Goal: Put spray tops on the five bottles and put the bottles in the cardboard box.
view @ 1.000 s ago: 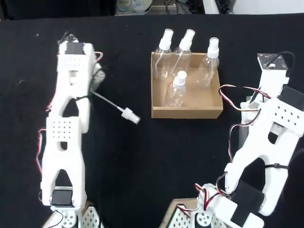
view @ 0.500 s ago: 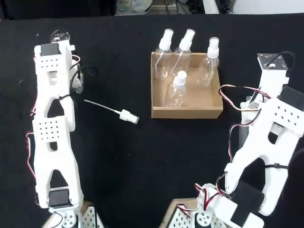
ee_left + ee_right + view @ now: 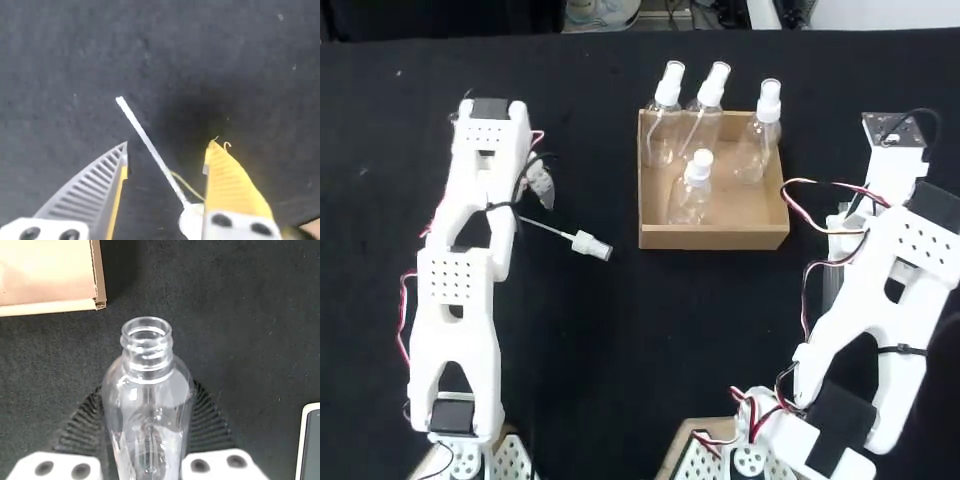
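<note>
A white spray top lies on the black table left of the cardboard box, its thin tube pointing toward the left arm. My left gripper is open just above the table, with the tube running between its fingers and the spray head close to the camera. From above, the left gripper sits at the tube's far end. My right gripper is shut on an open-necked clear bottle, held right of the box. Several capped bottles stand in the box.
The box's corner lies just beyond the held bottle's neck. A white flat object lies on the table beside the right gripper. The right arm fills the table's right side. Black cloth between the arms holds the spray top and the box.
The left arm swung out to the left, then came back right and lower over the spray top's tube. The tube's free end shifted slightly. The right arm stayed still.
</note>
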Motion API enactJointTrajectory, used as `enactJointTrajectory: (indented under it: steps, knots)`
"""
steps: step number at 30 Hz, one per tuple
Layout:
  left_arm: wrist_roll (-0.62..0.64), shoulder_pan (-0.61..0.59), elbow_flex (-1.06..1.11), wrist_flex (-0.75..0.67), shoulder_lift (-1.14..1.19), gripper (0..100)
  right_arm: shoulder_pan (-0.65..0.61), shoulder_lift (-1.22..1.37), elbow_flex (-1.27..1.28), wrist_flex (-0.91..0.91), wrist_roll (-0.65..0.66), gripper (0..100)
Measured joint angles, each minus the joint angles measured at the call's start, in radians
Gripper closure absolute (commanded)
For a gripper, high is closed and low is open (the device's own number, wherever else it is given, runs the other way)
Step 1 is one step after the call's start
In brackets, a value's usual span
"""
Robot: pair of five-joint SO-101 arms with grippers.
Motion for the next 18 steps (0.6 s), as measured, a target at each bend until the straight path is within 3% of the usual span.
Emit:
enactJointTrajectory:
  steps: [5, 12, 18]
  knots:
    - [0.063, 0.003, 0.000, 0.000, 0.000, 87, 0.000, 0.000, 0.000, 0.000, 0.000, 98.6]
    - [0.068, 0.003, 0.015, 0.000, 0.000, 83, 0.000, 0.000, 0.000, 0.000, 0.000, 98.6]
    - [0.069, -0.037, -0.014, -0.015, 0.037, 86, 0.000, 0.000, 0.000, 0.000, 0.000, 98.6]
